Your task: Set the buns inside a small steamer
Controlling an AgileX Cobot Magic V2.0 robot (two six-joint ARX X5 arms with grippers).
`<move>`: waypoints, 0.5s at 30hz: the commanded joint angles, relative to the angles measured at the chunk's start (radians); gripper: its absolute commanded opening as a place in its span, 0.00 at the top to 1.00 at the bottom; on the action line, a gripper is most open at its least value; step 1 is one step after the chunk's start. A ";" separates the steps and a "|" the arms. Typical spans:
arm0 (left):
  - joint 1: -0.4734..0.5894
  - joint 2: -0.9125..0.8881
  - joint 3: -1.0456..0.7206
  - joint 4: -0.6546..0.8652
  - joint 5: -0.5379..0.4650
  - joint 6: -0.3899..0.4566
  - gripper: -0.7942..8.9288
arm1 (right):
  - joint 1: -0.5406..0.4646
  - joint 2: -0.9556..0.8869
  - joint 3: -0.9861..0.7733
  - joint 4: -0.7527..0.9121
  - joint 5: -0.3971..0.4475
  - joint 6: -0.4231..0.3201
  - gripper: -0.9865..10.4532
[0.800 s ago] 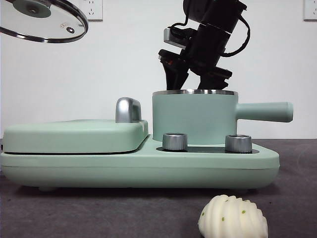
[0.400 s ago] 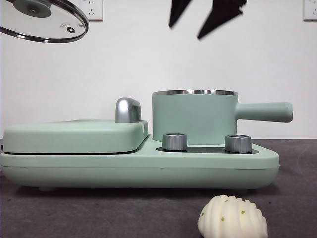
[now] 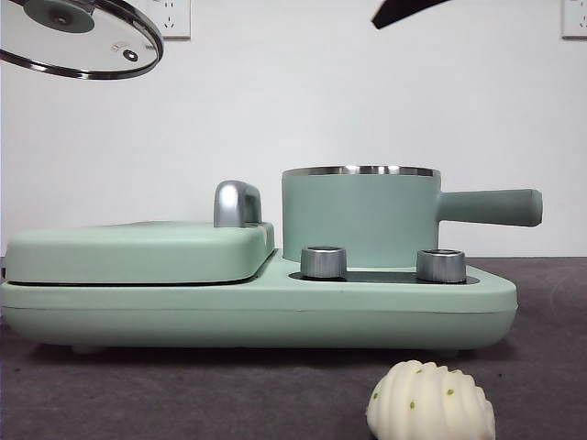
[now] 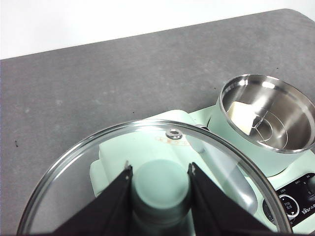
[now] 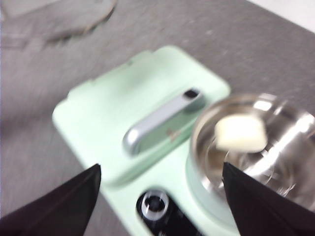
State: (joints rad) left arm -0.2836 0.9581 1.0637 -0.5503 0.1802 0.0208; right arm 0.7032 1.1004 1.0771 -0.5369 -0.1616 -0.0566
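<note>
The small steamer [image 3: 358,215], a mint-green pot with a steel rim and a long side handle, stands on its green base. The plain smooth bun [image 4: 243,115] lies inside it, and also shows in the blurred right wrist view [image 5: 241,132]. The ridged bun [image 3: 431,403] with green flecks lies on the dark table in front of the base. My left gripper [image 4: 160,169] is shut on the green knob of the glass lid [image 3: 78,37] and holds it high at the left. My right gripper [image 5: 162,196] is open and empty, high above the steamer; only a black tip [image 3: 404,11] shows in the front view.
The flat green griddle section [image 3: 138,252] with its chrome handle [image 3: 237,203] fills the left of the base. Two steel knobs [image 3: 323,261] stand in front of the pot. The pot's handle [image 3: 486,206] sticks out to the right.
My right gripper has risen from the steamer's rim up and almost out of the front view. The lid and the ridged bun have not moved.
</note>
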 commanded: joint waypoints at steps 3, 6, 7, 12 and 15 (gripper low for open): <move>-0.002 0.003 0.019 0.026 0.000 -0.007 0.91 | 0.058 -0.083 -0.154 0.009 0.000 -0.097 0.57; -0.002 0.003 0.019 0.026 -0.001 -0.007 0.91 | 0.097 -0.108 -0.237 0.009 -0.024 -0.165 0.57; -0.002 0.003 0.019 0.026 -0.001 -0.007 0.91 | 0.110 -0.109 -0.262 0.011 -0.026 -0.177 0.57; -0.002 0.003 0.019 0.026 0.000 -0.010 0.91 | 0.175 -0.098 -0.379 0.048 -0.021 -0.175 0.57; -0.002 0.003 0.019 0.025 -0.001 -0.011 0.91 | 0.201 -0.078 -0.441 0.095 -0.018 -0.135 0.57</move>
State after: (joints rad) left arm -0.2836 0.9581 1.0637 -0.5507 0.1802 0.0135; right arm 0.8917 1.0065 0.6411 -0.4591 -0.1822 -0.2119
